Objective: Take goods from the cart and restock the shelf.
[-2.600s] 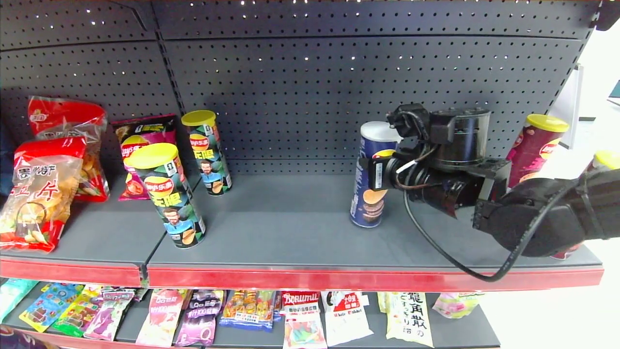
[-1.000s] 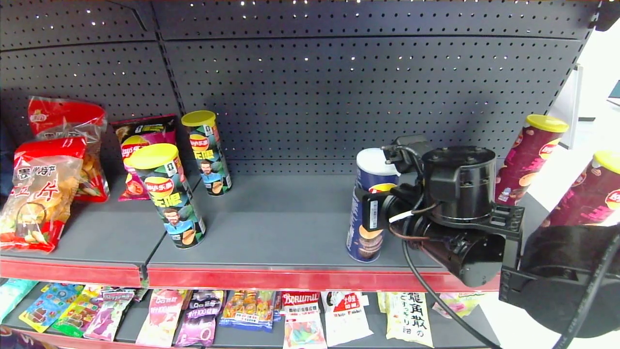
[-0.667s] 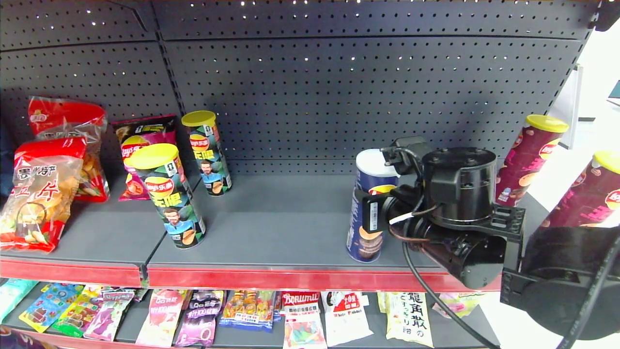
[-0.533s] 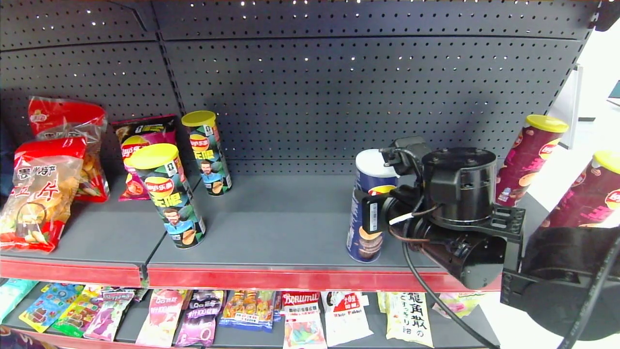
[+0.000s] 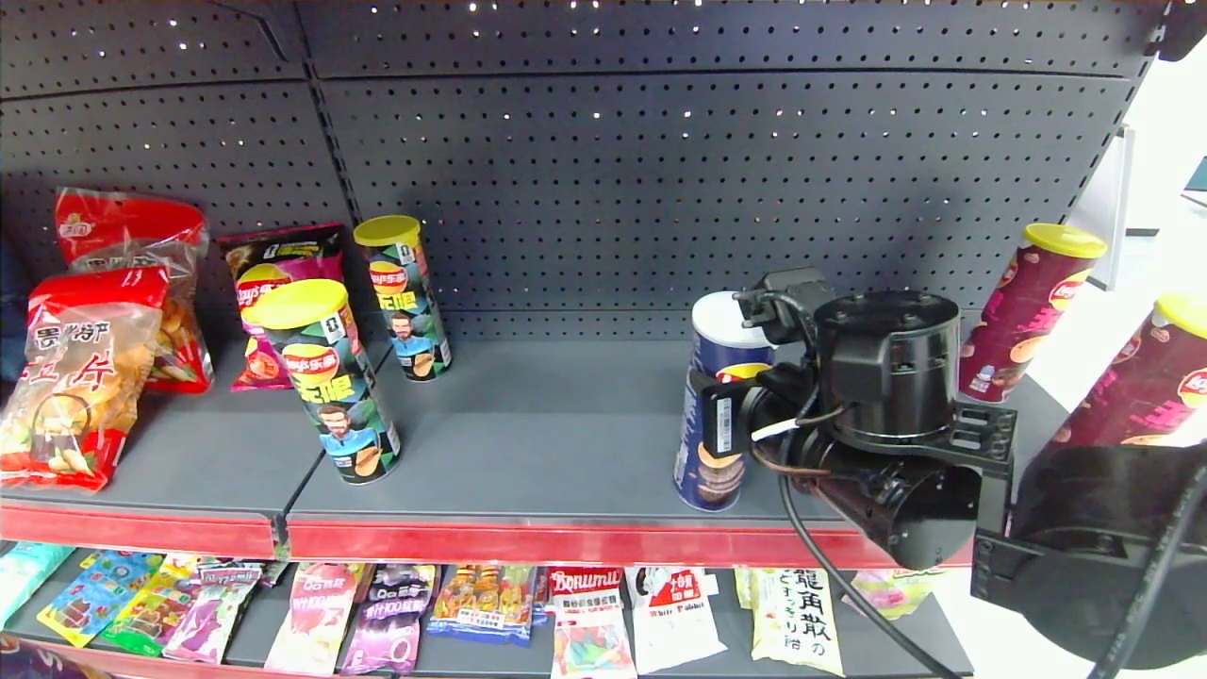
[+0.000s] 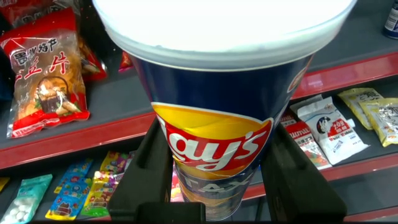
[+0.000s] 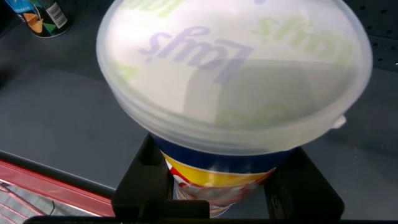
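A blue chip can with a white lid (image 5: 714, 471) stands upright on the grey shelf (image 5: 556, 424), close to its red front edge. My right gripper (image 5: 731, 417) is shut on it from the right side. The right wrist view looks down on that lid (image 7: 230, 68), with the right gripper (image 7: 225, 185) holding the can body on both sides. A second blue can (image 6: 217, 143) sits in my left gripper (image 6: 217, 177), which is shut on it out in front of the shelving.
Two green cans with yellow lids (image 5: 325, 377) (image 5: 404, 297) stand on the shelf's left part, beside snack bags (image 5: 80, 368). Two maroon cans (image 5: 1033, 297) (image 5: 1146, 377) stand at the right end. Bare shelf lies between the green cans and the blue one. Packets (image 5: 585, 613) fill the lower shelf.
Since 2.6 s ago my right arm has brought the blue can down and forward toward the shelf's front edge. Over the last second it has barely shifted.
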Robot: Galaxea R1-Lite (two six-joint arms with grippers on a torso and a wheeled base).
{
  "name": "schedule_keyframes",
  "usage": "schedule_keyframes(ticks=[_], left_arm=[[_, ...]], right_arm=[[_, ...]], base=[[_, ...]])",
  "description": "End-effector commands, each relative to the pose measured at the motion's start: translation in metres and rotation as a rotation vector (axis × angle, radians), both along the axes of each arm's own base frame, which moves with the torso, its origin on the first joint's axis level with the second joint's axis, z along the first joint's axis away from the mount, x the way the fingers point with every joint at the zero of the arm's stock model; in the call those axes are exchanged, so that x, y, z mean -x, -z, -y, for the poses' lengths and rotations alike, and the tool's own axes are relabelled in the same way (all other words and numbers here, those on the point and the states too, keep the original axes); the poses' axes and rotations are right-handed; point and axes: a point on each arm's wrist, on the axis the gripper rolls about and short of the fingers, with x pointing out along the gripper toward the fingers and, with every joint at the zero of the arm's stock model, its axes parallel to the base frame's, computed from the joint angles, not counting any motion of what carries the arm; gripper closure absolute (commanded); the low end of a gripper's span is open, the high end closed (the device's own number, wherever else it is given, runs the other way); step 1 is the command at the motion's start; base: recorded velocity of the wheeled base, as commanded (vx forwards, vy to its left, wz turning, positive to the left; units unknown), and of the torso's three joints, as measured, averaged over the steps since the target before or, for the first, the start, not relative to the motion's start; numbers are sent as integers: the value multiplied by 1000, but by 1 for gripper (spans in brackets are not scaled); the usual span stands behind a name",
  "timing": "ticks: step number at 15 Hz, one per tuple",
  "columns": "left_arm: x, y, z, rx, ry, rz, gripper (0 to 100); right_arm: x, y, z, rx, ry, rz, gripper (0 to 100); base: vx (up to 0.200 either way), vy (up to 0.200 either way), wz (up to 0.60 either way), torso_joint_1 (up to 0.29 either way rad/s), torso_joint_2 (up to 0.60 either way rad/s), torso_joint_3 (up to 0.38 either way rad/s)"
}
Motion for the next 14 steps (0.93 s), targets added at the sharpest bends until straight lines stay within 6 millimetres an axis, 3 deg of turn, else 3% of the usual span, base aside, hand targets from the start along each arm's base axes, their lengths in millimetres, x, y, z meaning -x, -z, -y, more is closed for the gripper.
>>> schedule_keyframes(ticks=[1,13,14], left_arm=[[0,0,0,0,-1,2,100],[0,-1,0,3,-1,5,100],[1,0,0,3,2,5,100]], right_arm=[[0,0,-1,6,2,2,100],[3,3,-5,13,1,0,100],[3,4,-5,15,1,-2,0]], base=[[0,0,0,0,0,0],[0,0,0,0,0,0],[0,0,0,0,0,0]])
